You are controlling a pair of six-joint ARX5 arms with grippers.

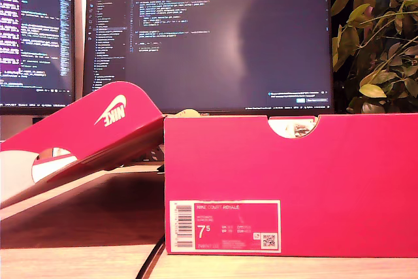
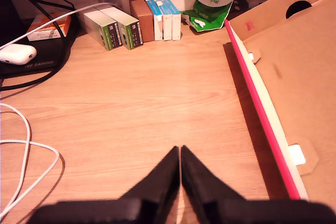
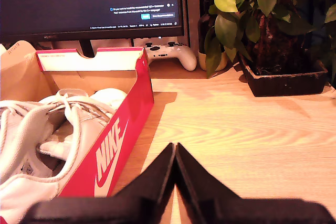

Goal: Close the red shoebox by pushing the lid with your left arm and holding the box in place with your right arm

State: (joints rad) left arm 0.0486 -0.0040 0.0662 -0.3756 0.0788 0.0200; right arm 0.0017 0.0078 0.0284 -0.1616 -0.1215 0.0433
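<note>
Shoebox (image 1: 294,181) open; plant (image 3: 262,19) nearby

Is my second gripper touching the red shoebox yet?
Apart. The second wrist view shows my second gripper, jaws shut, over bare desk with a strip of wood between its tips and the red shoebox wall.

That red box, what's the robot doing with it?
Nothing is touching the shoebox yet. Its lid is flipped open, and white shoes lie inside. My first gripper is shut and sits over bare desk beside the open lid. My second gripper is shut too, next to the box's side. Neither one holds anything.
</note>
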